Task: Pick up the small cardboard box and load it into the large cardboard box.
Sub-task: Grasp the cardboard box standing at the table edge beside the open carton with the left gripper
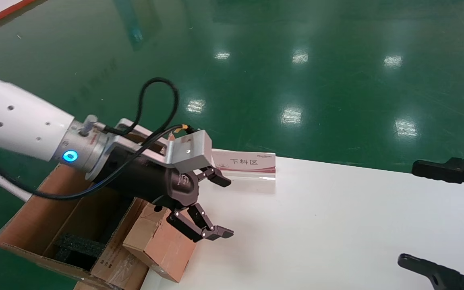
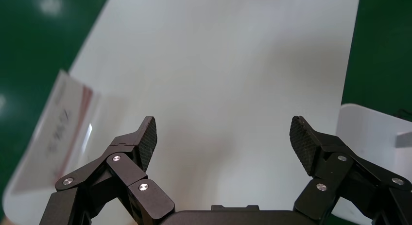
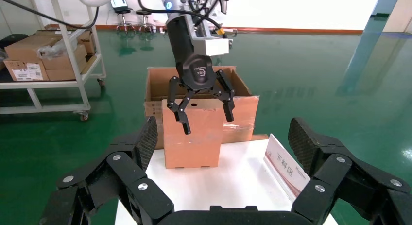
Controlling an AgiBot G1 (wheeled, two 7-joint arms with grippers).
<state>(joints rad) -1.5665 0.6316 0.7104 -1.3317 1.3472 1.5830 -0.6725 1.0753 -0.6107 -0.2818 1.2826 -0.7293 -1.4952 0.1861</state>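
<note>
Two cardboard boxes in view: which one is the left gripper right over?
The small cardboard box, the plain closed carton standing at the table edge. The left gripper hangs open at its top. The large cardboard box behind is open, with foam inside.

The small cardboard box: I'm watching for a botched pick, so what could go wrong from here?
The small cardboard box stands at the very edge of the table, against the large cardboard box. A nudge from the open left gripper could tip it off. The gripper hangs in front of its upper part, not around it, so closing now may grab nothing. The right gripper waits open above the table's other end.
</note>
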